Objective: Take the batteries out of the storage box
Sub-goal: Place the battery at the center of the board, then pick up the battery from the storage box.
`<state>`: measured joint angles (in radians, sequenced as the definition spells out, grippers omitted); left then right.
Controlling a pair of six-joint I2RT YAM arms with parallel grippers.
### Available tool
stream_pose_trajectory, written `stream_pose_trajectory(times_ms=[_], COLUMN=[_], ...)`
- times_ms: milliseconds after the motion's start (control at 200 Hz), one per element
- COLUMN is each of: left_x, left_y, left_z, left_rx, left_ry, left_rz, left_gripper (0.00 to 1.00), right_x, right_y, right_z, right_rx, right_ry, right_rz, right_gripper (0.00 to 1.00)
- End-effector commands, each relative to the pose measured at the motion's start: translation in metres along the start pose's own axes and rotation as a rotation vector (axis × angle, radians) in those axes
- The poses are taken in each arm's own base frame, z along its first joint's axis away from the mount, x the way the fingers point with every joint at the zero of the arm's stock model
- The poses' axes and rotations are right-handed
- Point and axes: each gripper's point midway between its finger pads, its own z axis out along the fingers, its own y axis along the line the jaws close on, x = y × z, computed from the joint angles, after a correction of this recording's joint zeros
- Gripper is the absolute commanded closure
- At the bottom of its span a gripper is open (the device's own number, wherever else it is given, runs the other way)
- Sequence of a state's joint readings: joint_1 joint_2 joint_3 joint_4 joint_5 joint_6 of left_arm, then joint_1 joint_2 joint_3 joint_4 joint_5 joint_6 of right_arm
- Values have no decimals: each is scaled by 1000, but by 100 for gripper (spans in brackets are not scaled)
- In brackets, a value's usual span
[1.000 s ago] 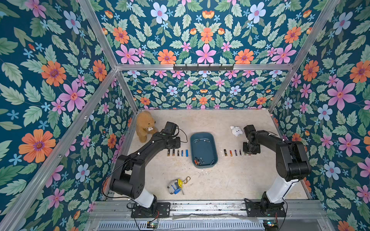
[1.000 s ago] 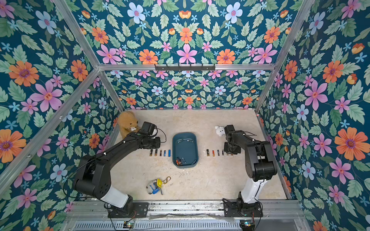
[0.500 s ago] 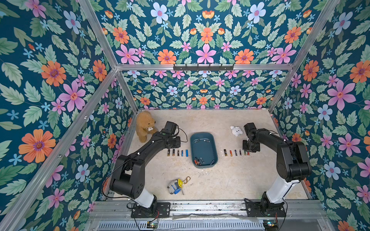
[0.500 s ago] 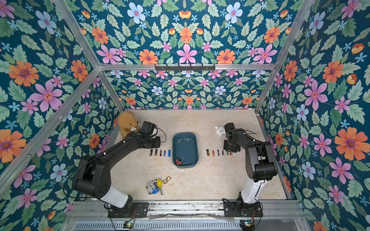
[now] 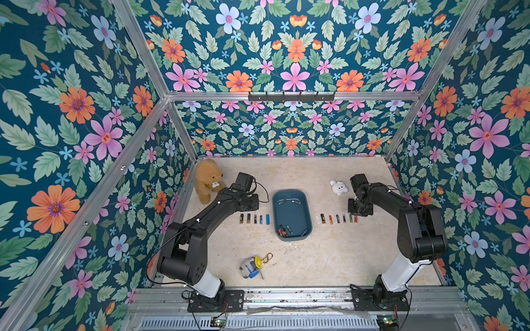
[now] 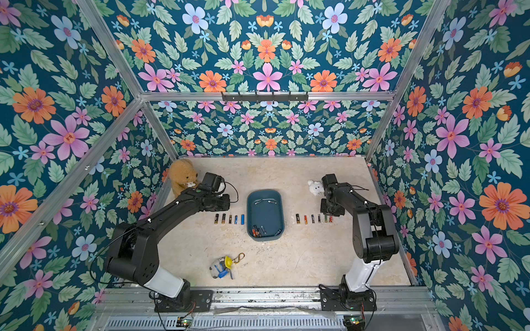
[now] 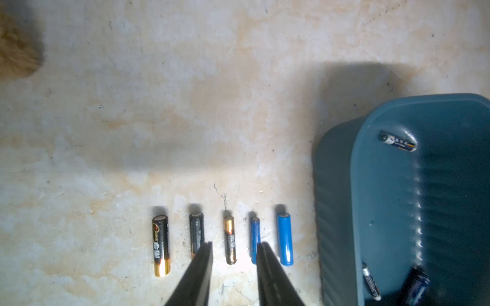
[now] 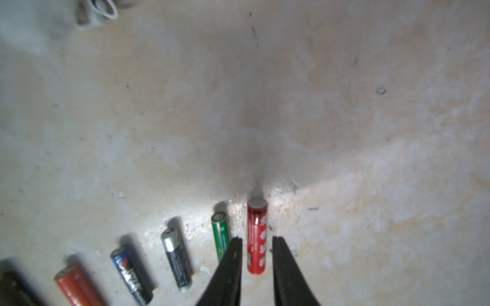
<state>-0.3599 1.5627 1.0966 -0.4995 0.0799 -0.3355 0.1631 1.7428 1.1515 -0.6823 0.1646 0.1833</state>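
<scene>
One storage box [image 5: 291,212] sits mid-table [image 5: 315,258] between two rows of batteries [image 5: 254,219], a few inside. Left gripper [image 7: 235,244] jaws apart astride black-gold battery [image 7: 230,238]; right gripper [image 8: 257,239] apart around red battery [image 8: 256,220], unclamped

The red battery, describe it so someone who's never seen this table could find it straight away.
Start at the teal storage box mid-table; on the robot's right of it lies a row of six batteries. The red battery sits at the end farthest from the box; the green battery beside it is its only neighbour.
</scene>
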Motion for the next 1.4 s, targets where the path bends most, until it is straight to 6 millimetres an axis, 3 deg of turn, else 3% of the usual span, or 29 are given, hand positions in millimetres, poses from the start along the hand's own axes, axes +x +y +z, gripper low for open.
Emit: stream_pose_trajectory(times_ms=[0, 255, 485, 610, 705, 910, 1145, 1255, 1395], left_x=[-4, -12, -13, -11, -9, 10, 42, 57, 83], left_y=[-1, -13, -59, -72, -86, -123, -161, -171, -177], left_z=[-7, -19, -34, -37, -40, -35, -16, -3, 13], left_rx=[-2, 11, 15, 29, 38, 48, 48, 45, 34], left_ry=[-7, -33, -38, -36, -42, -18, 43, 88, 155], left_rz=[3, 14, 81, 64, 70, 79, 76, 58, 38], left_gripper=[65, 63, 60, 58, 58, 57, 56, 56, 56], right_x=[-5, -19, -22, -16, -12, -16, -32, -36, -33], right_y=[1, 46, 99, 143, 160, 159, 126, 114, 114], right_z=[-13, -48, -78, -104, -111, -98, -85, -80, -70], right_rx=[7, -33, -119, -221, -272, -282, -301, -296, -305], right_ry=[-18, -73, -113, -139, -138, -125, -130, -124, -93], right_rz=[6, -68, -119, -159, -164, -138, -48, -30, -31], right_gripper=[74, 73, 72, 71, 71, 69, 66, 65, 64])
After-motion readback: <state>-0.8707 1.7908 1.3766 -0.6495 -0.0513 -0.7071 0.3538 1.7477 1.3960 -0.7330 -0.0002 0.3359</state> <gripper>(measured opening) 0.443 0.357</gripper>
